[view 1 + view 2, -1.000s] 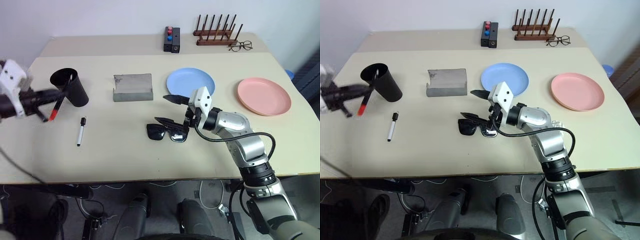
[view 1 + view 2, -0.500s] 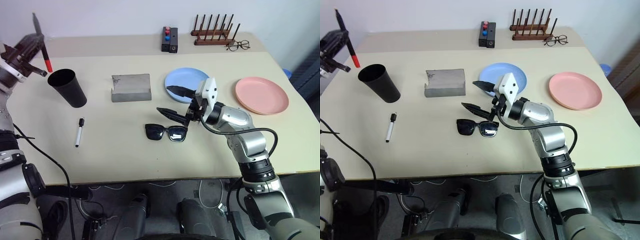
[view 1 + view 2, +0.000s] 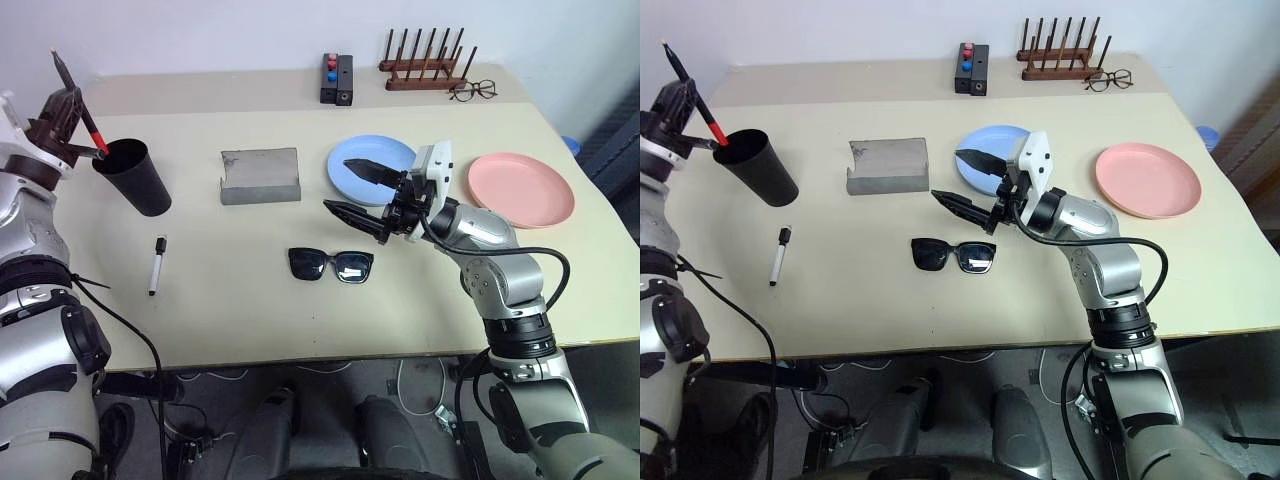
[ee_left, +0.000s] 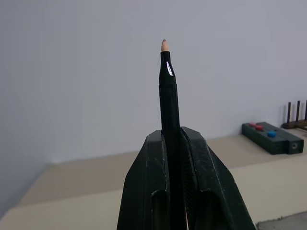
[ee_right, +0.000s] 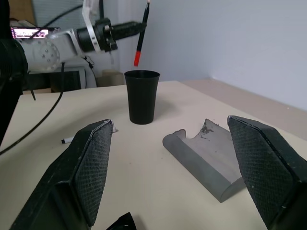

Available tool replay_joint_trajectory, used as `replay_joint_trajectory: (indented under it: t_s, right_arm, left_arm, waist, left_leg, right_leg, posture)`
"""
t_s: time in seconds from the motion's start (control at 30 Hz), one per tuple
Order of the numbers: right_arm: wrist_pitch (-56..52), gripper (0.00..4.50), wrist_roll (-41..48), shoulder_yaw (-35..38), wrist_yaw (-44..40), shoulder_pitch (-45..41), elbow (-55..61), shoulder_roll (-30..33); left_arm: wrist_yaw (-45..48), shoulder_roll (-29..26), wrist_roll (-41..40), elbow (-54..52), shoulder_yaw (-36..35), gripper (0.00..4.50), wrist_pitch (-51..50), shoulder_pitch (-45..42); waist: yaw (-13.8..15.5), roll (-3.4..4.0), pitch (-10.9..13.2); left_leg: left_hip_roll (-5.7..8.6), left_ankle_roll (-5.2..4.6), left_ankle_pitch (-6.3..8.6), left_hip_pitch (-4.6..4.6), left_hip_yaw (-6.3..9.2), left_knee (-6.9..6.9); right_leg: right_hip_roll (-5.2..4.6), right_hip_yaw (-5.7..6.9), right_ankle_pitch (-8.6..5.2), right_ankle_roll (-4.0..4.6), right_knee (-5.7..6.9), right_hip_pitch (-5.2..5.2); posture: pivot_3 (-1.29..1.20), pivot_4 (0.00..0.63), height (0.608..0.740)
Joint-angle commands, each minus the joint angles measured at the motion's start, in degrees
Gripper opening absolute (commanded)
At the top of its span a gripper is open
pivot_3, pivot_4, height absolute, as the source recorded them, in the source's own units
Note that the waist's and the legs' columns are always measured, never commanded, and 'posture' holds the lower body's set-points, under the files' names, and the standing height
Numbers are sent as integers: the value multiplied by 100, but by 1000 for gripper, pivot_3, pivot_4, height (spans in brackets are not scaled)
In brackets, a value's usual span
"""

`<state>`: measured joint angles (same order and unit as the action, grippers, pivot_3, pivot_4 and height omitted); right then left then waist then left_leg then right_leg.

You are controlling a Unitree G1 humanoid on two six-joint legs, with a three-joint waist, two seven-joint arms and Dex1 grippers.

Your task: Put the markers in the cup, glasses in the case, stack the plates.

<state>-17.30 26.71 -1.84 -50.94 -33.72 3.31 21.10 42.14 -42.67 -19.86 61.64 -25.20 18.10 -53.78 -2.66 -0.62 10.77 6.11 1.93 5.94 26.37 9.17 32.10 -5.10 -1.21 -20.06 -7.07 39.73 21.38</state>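
Observation:
My left gripper [image 3: 62,112] is shut on a black marker [image 5: 140,36] with a red end, held steeply tilted with the red end just above the mouth of the black cup [image 3: 135,176]. A white marker [image 3: 157,263] with a black cap lies on the table in front of the cup. The grey case [image 3: 261,175] lies open mid-table. The black sunglasses [image 3: 331,265] rest nearer the front edge. My right gripper [image 3: 362,190] hangs open above and behind the sunglasses, beside the light blue plate [image 3: 385,152]. The pink plate [image 3: 522,188] lies to the right.
A small black box with red and blue buttons [image 3: 335,78], a wooden peg rack [image 3: 423,65] and wire-framed spectacles [image 3: 465,92] stand along the back of the table [image 3: 230,320]. A wall rises right behind them.
My left arm swung the red-ended marker up from beside the cup, then brought its red end over the cup's mouth. My right gripper lifted off the sunglasses, still open.

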Motion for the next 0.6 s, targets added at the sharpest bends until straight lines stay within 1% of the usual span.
replay_joint_trajectory:
  t_s: [0.03, 0.3, 0.6]
  right_arm:
    - [25, 3898, 64, 65, 10, -42, 242, 19]
    - [59, 3898, 21, 39, 41, 14, 312, 25]
    - [44, 3898, -17, 32, 48, 21, 332, 42]
  left_arm:
    - [-5, -28, 33, 39, -24, 55, 305, -92]
    - [-106, 37, 134, 258, 8, 55, 524, 72]
    - [-38, 129, 103, 289, -9, 55, 488, 143]
  waist:
    - [7, -1, 0]
    - [2, -1, -1]
    - [3, -2, -1]
  left_leg:
    - [0, 0, 0, 0, 0, 1]
    - [1, 0, 0, 0, 0, 2]
    - [1, 0, 0, 0, 0, 4]
  right_leg:
    - [0, 0, 0, 0, 0, 0]
    - [0, 0, 0, 0, 3, 0]
    - [0, -1, 0, 0, 7, 0]
  posture:
    - [0, 150, 738]
    - [0, 150, 738]
    - [0, 150, 738]
